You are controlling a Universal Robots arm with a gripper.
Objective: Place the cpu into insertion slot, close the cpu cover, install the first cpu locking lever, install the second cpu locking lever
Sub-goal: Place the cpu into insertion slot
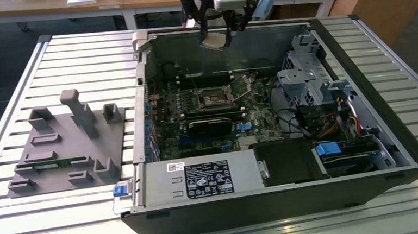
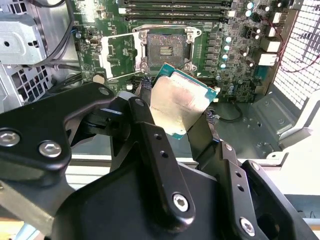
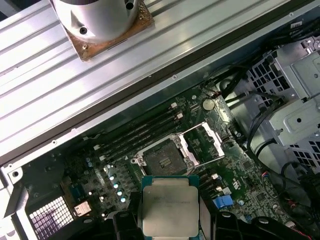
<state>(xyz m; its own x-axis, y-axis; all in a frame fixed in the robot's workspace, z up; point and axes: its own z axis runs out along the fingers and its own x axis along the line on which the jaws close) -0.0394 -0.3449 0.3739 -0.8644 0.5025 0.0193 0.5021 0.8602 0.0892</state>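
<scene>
My gripper (image 1: 216, 37) hangs above the far wall of the open computer case, shut on the cpu (image 1: 214, 42), a flat square chip with a dull silver top. In the second wrist view the cpu (image 2: 180, 102) is clamped by its edges between black fingers (image 2: 145, 127), tilted, in the air short of the motherboard. The insertion slot (image 2: 167, 47) lies bare, a black frame with a dark centre. The cpu cover (image 2: 117, 55) is swung open beside it. In the first wrist view the cpu (image 3: 170, 205) sits apart from the insertion slot (image 3: 162, 160) and the open cpu cover (image 3: 202, 142).
The case walls (image 1: 146, 99) ring the motherboard. A drive cage with cables (image 1: 312, 83) stands at the exterior view's right, and a power supply (image 1: 198, 180) at the near side. Long memory slots (image 2: 175, 10) run beside the socket. A grey fixture block (image 1: 65, 147) lies on the slatted table.
</scene>
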